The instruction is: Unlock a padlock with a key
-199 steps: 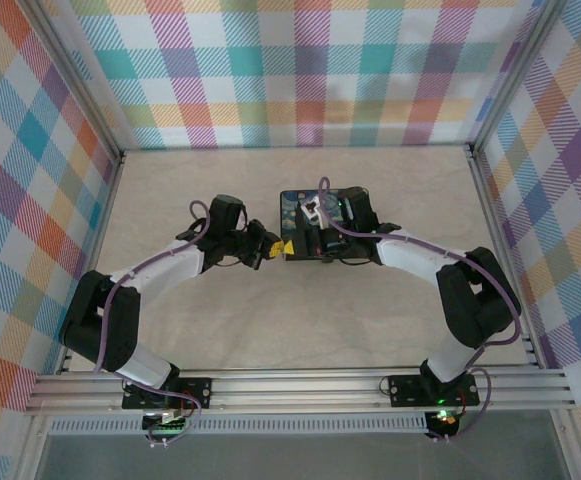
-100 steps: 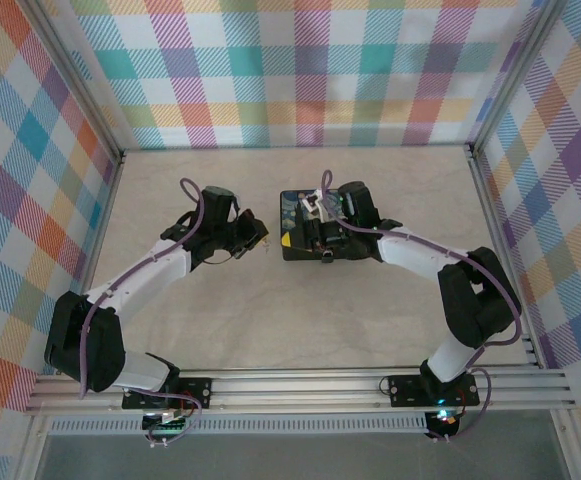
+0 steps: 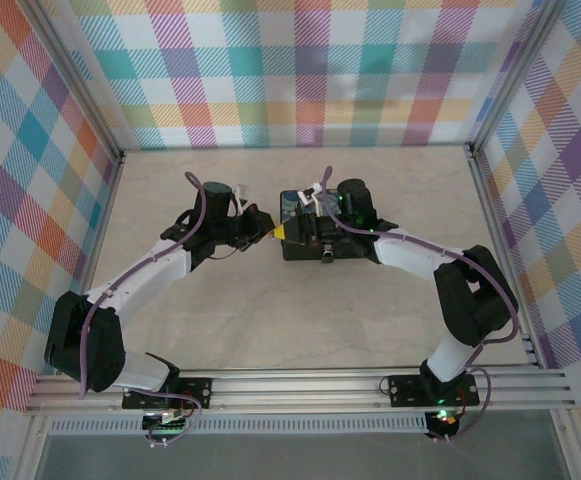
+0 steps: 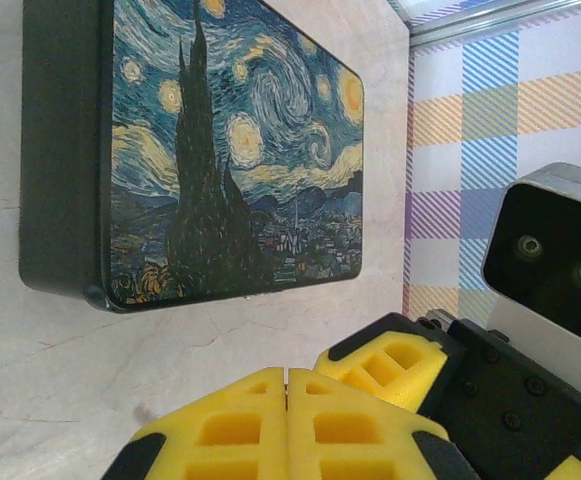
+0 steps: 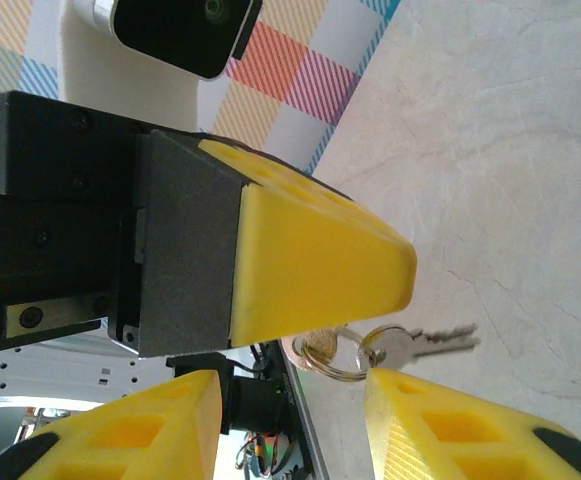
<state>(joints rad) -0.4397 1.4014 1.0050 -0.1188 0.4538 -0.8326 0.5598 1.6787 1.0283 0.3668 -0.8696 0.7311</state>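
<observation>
Right wrist camera: the right gripper [image 5: 290, 400] stands with its yellow fingers [image 5: 130, 430] part-way apart and gripping nothing, facing the left gripper [image 5: 395, 270], whose yellow tip is pressed shut into a single wedge. Just under that wedge, at its 6 o'clock, hangs or lies a small key ring [image 5: 342, 362], and the key [image 5: 432, 343], thin and silvery with a round bow, stretches from the ring toward 3 o'clock over the pale marbled table [image 5: 530, 150]. Whether the closed left tip actually pinches the ring is hard to tell from this angle; it is at least touching or just beside it. From the left wrist camera the left gripper's two pads meet flush along a centre seam, one finger of the right gripper sits just beside them at 2 o'clock, and the black box [image 4: 60, 150] with the swirling blue-and-yellow night painting on its lid lies flat on the table at 11 o'clock. From the top external camera the two grippers meet tip to tip at the box's 9 o'clock edge, the right arm reaching across the lid.
</observation>
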